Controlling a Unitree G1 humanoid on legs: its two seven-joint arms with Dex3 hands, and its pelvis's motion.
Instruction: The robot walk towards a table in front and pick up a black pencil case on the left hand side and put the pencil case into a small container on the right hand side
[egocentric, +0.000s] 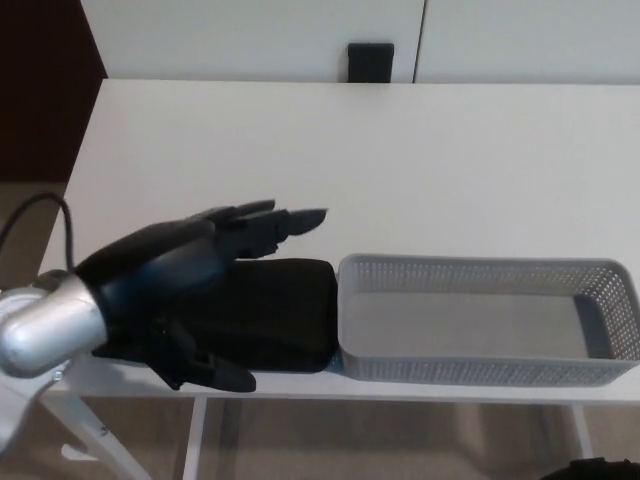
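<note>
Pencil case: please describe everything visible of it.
The pencil case is black, matte, rectangular with rounded corners. It lies flat at the near edge of the white table, its right end close beside the grey basket; contact is unclear. The left hand covers its left part; a grip cannot be confirmed.

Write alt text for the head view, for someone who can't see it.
The robot's open left hand reaches over a black pencil case at the front edge of the white table. Right of the case sits an empty grey mesh container.
</note>
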